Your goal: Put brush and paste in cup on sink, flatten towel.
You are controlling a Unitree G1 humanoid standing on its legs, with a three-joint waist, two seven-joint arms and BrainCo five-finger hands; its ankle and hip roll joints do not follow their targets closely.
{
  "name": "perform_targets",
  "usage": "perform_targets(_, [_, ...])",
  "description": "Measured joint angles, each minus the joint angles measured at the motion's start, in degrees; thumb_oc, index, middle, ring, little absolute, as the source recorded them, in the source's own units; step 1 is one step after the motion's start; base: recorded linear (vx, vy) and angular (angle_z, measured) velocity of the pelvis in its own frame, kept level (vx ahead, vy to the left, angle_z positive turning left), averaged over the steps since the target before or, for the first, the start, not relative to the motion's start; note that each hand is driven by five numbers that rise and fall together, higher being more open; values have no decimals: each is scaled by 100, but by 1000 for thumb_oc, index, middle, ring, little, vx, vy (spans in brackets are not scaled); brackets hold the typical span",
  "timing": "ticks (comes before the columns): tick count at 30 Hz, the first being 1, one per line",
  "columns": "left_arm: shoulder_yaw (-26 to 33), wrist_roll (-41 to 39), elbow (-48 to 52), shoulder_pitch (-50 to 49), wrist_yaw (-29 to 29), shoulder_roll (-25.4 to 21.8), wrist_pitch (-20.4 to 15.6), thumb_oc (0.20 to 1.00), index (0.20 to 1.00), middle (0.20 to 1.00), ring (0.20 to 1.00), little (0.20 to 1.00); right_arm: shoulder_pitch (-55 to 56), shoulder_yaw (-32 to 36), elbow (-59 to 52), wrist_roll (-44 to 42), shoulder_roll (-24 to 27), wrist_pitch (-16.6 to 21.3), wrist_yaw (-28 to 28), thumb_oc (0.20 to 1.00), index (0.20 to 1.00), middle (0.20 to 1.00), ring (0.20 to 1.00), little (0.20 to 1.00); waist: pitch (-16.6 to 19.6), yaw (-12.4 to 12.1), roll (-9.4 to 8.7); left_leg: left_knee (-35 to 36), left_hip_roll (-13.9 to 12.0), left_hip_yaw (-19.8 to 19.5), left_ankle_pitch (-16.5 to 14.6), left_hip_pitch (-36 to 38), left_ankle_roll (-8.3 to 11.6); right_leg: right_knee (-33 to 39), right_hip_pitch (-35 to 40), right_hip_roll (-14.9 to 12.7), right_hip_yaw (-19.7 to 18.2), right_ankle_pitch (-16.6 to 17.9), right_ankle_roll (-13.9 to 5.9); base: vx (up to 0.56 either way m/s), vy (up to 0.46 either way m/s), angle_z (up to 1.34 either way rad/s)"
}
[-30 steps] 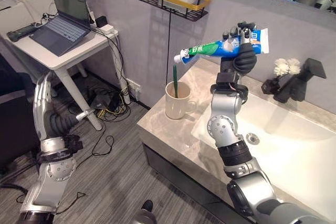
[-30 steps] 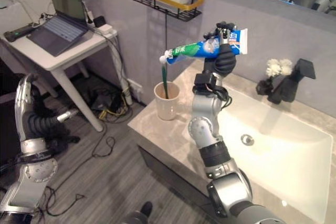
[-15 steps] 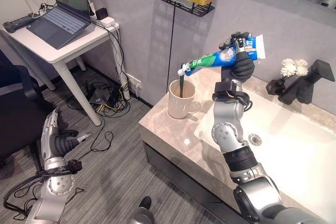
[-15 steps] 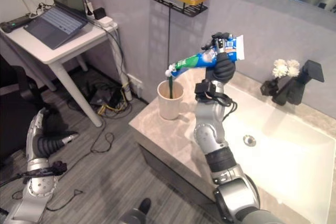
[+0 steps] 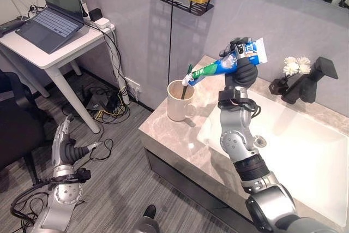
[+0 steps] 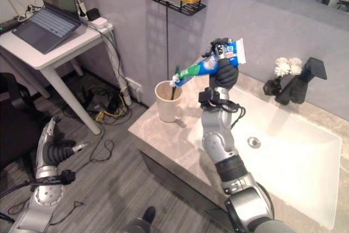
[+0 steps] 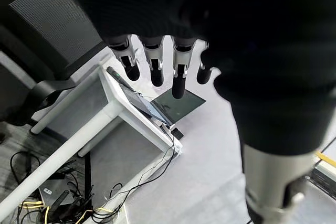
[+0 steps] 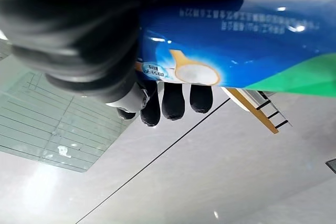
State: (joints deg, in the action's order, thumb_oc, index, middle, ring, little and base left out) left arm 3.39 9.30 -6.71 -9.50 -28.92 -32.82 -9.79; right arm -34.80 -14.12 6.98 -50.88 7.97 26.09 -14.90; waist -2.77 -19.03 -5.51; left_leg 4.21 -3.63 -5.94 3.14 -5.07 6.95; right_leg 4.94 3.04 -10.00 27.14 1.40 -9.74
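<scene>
Here my right hand [image 5: 244, 68] is curled tight round the toothpaste tube [image 5: 226, 65], cap end tilted down just over the rim of the cup [image 5: 178, 100], which stands on the sink counter [image 5: 163, 132]. A green toothbrush [image 5: 187, 81] leans in the cup. My right wrist view adds fingertips [image 8: 172, 100] wrapped under the tube. My left hand [image 5: 68, 147] hangs low over the floor, fingers [image 7: 179, 80] relaxed, holding nothing.

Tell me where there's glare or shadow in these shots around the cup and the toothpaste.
Left eye view: the cup casts a soft shadow on the counter. Right wrist view: small bright glints sit on the glossy toothpaste tube held in the right hand. Left wrist view: the left hand looks very dark.
</scene>
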Motion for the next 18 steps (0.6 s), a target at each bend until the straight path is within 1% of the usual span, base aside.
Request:
perform_targets(5, [-1,-31,-15,-1,26,77,0,1000,1000,1000,1000,1000,4,-259,0,128,152,-163,21,200,200,200,200,200,0,91,0,0,-1,0,0,0,0,0,0,0,0,1,0,0,0,0])
perform_targets(8, [-19,-31,-24,2,54,179,-1,1000,1000,1000,1000,1000,4,-283,-18,327,238,-228,31,200,200,200,200,200,-1,95,-4,-1,-7,0,0,0,0,0,0,7,0,1,0,0,0,0])
perform_targets(12, [-36,-33,-112,3,80,178,1,1000,1000,1000,1000,1000,4,-381,-62,559,409,-267,42,200,200,200,200,200,-7,93,-13,0,-7,-2,0,-3,0,0,0,8,2,1,-1,0,0,0])
perform_targets(15, [-36,-32,-119,9,118,178,0,1000,1000,1000,1000,1000,4,-444,-198,805,512,-366,51,200,200,200,200,200,-31,95,-42,-1,-9,-2,0,-3,0,0,0,10,3,1,-1,0,0,0])
perform_targets(18, [-36,-30,-120,7,152,178,0,1000,1000,1000,1000,1000,3,-476,-374,1129,646,-391,100,200,200,200,200,200,-76,95,-122,0,-11,-2,0,-4,0,0,-1,12,3,1,-1,0,0,0])
